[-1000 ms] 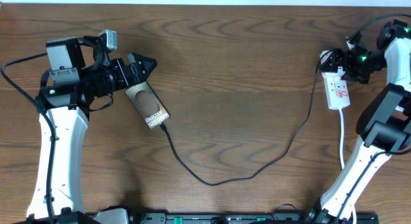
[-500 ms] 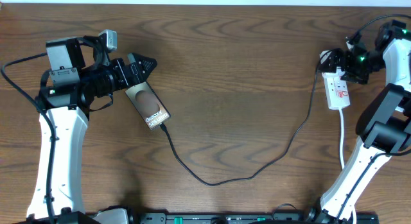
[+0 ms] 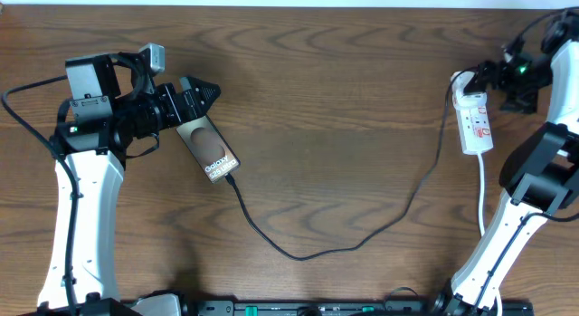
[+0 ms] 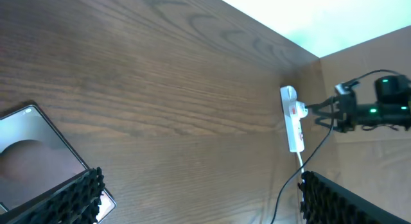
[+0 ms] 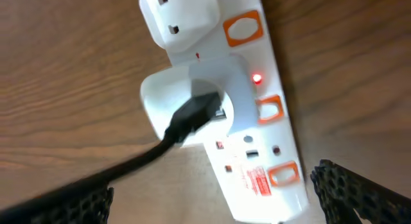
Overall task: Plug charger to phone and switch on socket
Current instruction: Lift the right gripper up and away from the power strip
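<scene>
The grey phone [image 3: 212, 149] lies slanted on the table, its upper end under my left gripper [image 3: 204, 91], which stands open above it, holding nothing. In the left wrist view the phone [image 4: 32, 150] shows beside the left finger [image 4: 61, 201]. The charger [image 3: 298, 256], a thin black cable, runs from the phone's lower end in a loop to the socket [image 3: 476, 123]. My right gripper [image 3: 490, 78] hovers open by the socket's far end. Close up, the socket [image 5: 257, 153] carries a white adapter [image 5: 186, 102] with the black cable in it. A red light [image 5: 257, 78] glows.
The socket's white cord [image 3: 481, 194] trails toward the front beside the right arm's base. Orange-framed switches [image 5: 270, 110] line one side of the strip. Bare wood table lies between the two arms.
My right gripper has pulled back up and to the right, away from the socket. The left gripper, phone and cable have not moved.
</scene>
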Robot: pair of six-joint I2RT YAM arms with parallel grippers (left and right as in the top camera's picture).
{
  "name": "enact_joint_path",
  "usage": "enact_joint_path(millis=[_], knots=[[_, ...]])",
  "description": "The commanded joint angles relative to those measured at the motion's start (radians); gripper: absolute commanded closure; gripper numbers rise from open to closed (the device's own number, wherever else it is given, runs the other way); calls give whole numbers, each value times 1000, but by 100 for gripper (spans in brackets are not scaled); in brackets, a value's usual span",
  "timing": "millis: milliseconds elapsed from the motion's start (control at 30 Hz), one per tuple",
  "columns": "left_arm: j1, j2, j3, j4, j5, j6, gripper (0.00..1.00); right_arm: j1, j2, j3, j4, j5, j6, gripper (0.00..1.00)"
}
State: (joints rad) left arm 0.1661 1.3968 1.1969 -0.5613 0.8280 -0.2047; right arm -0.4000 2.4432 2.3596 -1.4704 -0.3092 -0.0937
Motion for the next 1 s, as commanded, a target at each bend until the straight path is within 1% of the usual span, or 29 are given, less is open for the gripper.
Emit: enact_joint_path(millis=[0,167,333,367,400,500,533,567,767,967], knots=[[-4,-5,13,-3,-10,22,4,0,-3,82,-60,23,18,1],[-4,-5,13,-3,-10,22,4,0,-3,166,-152,19,21,3],[-4,-5,13,-3,-10,22,5,0,-12,285,-229,24,91,6],[-4,-5,13,-3,-10,22,5,0,-18,301,-229,29,107,8],[-4,-5,13,-3,-10,22,5,2,-34,312,-228,40,129,7],[-4,-5,13,-4,-10,22,5,16,-95,313,-228,86,182,5],[-4,-5,13,-4,-10,22,5,19,-115,313,-228,95,192,2],[-4,-5,13,-4,-10,22,4,24,-137,313,-228,102,202,1],[-4,-5,13,-3,-10,21,4,53,-269,313,-228,97,266,1],[-4,-5,13,-3,-10,21,5,113,-366,312,-228,95,264,1]])
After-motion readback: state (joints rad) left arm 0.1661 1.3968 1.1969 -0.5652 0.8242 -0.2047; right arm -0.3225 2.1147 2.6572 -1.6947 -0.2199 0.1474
